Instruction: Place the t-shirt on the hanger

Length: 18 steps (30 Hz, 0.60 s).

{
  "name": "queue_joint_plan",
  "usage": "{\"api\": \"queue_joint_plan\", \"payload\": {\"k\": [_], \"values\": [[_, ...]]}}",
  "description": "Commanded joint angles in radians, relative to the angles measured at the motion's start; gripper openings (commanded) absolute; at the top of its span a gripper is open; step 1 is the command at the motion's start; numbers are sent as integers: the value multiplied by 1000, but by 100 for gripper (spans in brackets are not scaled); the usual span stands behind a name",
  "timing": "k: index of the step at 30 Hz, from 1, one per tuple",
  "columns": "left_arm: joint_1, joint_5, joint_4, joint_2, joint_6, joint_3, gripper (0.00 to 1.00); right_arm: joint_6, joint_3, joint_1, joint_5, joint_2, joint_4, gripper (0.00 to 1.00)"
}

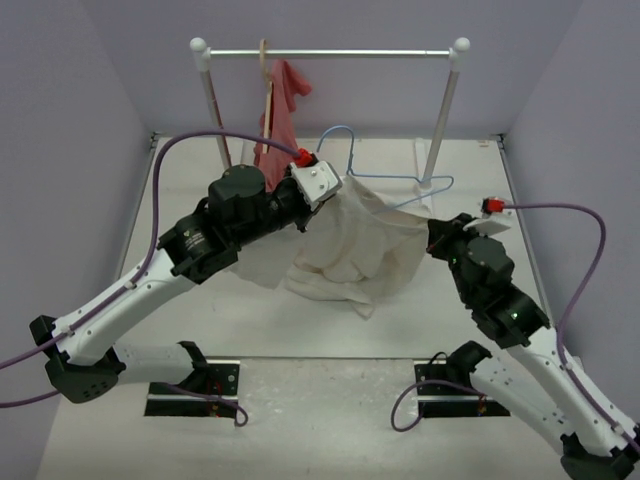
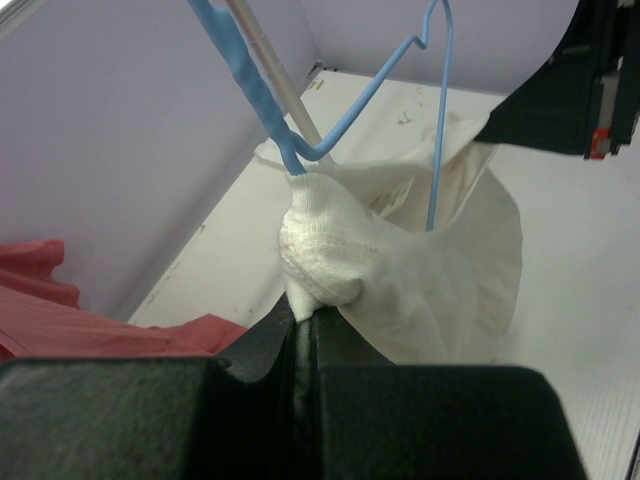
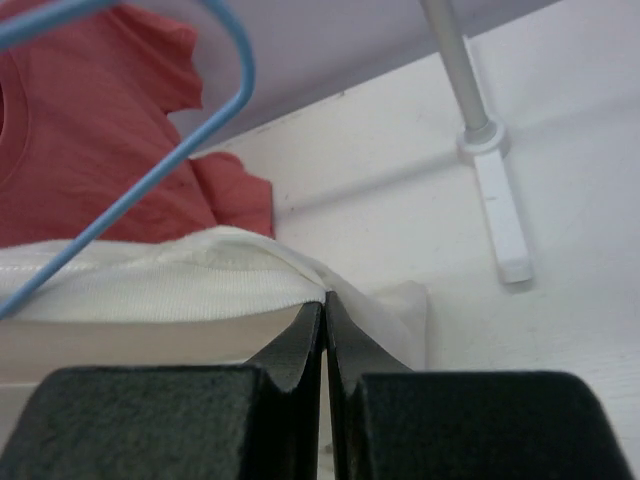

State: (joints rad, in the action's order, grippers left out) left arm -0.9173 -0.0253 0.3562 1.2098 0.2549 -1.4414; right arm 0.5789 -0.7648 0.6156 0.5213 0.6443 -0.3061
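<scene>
You have the t-shirt point(image 1: 350, 245) lifted over the middle of the worktop point(image 1: 330, 345), toward its far edge. Your left gripper point(image 2: 305, 312) is clamped tight on a bunched fold, and your right gripper point(image 3: 324, 318) is pinched closed on a ribbed edge. The light-blue hanger point(image 2: 245, 85) dips into the opening, but the shirt isn't seated on its shoulders yet. Cloth hides how far in the wire reaches.
</scene>
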Motion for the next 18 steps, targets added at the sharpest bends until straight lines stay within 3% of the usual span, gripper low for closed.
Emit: {"api": "queue_joint_plan", "payload": {"k": [1,5,10,18], "values": [[3,-9,-69,-42,46,4,0,-108,-43,-133,-101,-33,-35,0],[4,-39,-42,-47,106,0,0,-141,-70,-266,-186,-17,-48,0],[12,-89,-25,-104,187,75,0,-146,-119,-493,-439,-5,-51,0],[12,-75,-47,-71,262,153,0,-164,-237,-519,-515,27,-95,0]]}}
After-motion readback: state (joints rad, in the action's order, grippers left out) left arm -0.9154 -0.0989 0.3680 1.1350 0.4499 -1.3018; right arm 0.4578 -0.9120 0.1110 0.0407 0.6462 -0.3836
